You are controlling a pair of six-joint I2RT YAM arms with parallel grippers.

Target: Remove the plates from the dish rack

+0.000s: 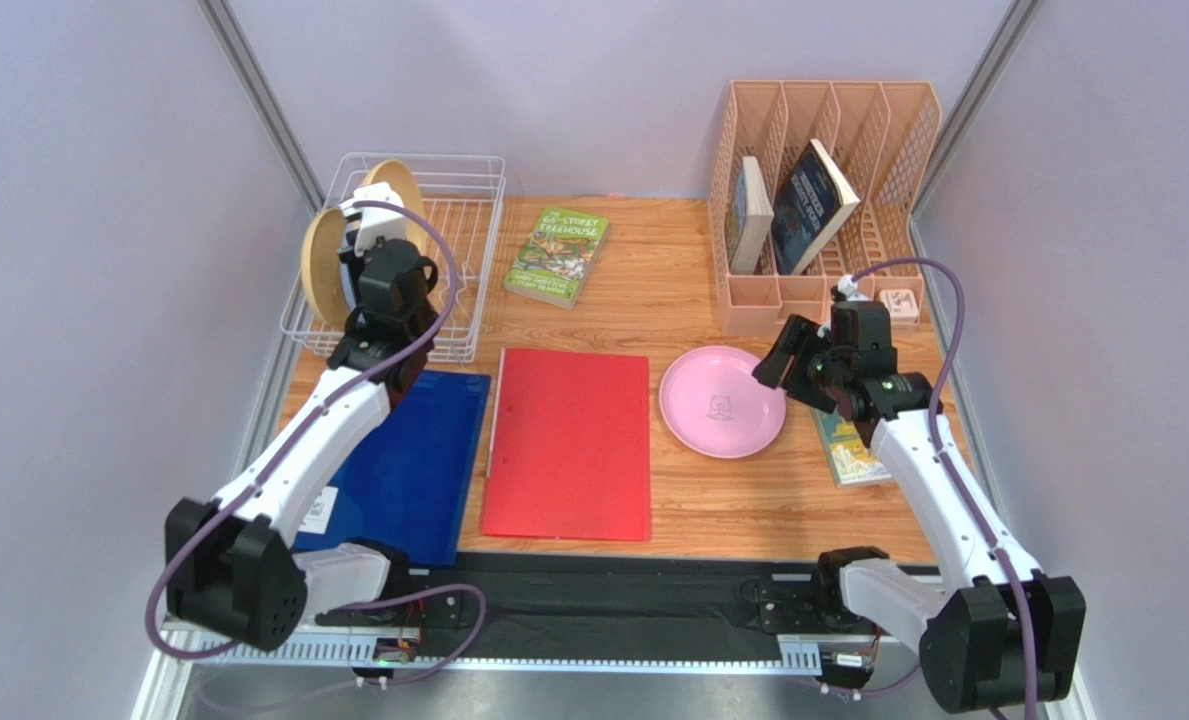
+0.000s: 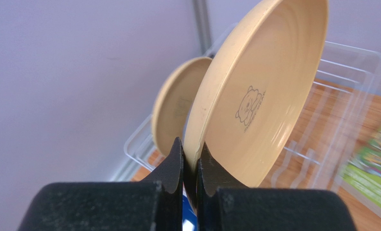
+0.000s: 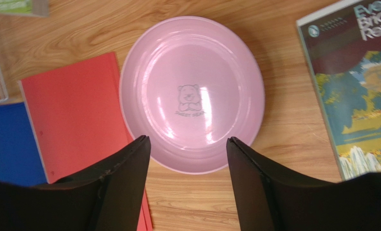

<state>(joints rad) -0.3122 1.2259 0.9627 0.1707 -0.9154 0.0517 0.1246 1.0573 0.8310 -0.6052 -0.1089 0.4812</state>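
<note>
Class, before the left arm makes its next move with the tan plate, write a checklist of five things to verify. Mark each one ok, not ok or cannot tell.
1. Grip: left end effector shut on the rim of the round tan plastic plate: ok.
2. Held plate clear of the prongs of the white wire dish rack: cannot tell.
3. The second tan plate upright in the rack, behind the held one: ok.
4. The round pink plate lying flat on the wooden table: ok.
5. The right end effector open above the pink plate: ok.
</note>
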